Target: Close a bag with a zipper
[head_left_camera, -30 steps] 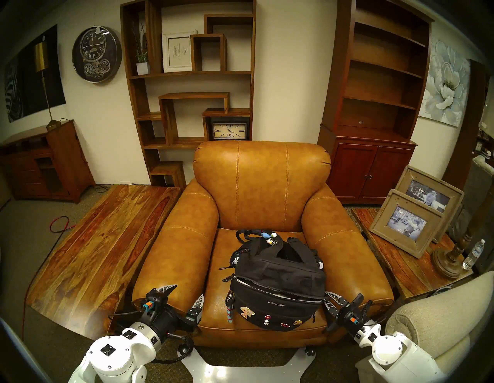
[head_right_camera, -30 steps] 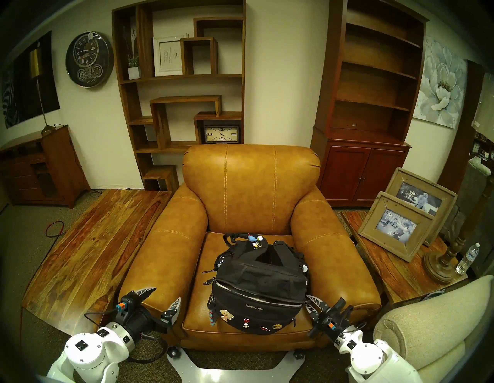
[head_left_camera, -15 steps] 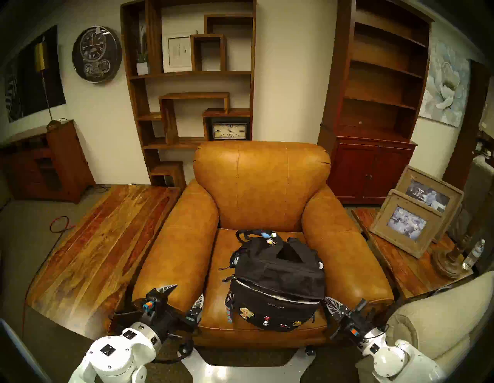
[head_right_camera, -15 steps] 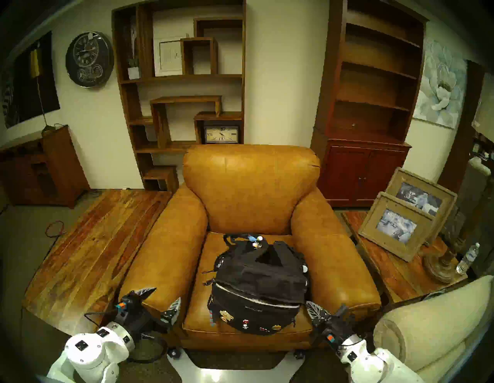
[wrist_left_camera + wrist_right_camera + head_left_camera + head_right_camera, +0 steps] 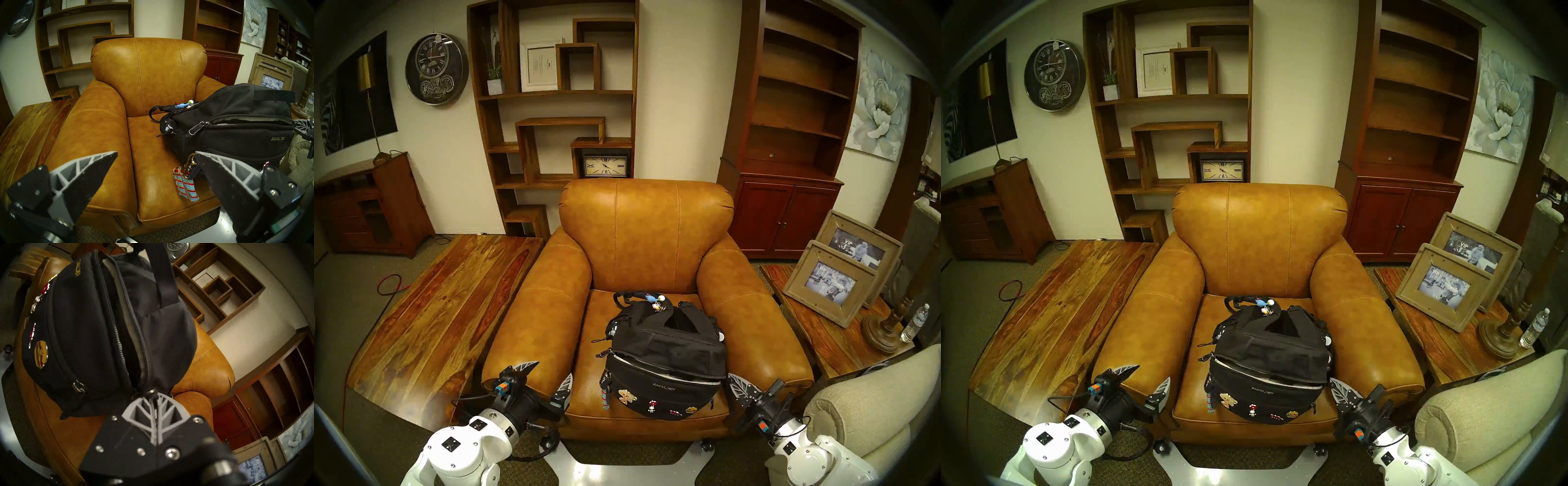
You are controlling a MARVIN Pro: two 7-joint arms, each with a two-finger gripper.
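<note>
White arms point(image 5: 460, 448), black wrists, grey ribbed fingers point(image 5: 226, 169).

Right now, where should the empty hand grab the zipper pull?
Pinch the flat metal pull at the left end of the zipper. It sticks out sideways from the bag, toward the open left gripper, so come from the robot's left, jaws on its flat faces.

Head high, wrists low, shared armchair point(image 5: 646, 237)

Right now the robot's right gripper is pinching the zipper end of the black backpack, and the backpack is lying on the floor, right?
Not quite. The backpack lies on the armchair seat, as the head view shows. The right gripper is shut at the zipper end.
</note>
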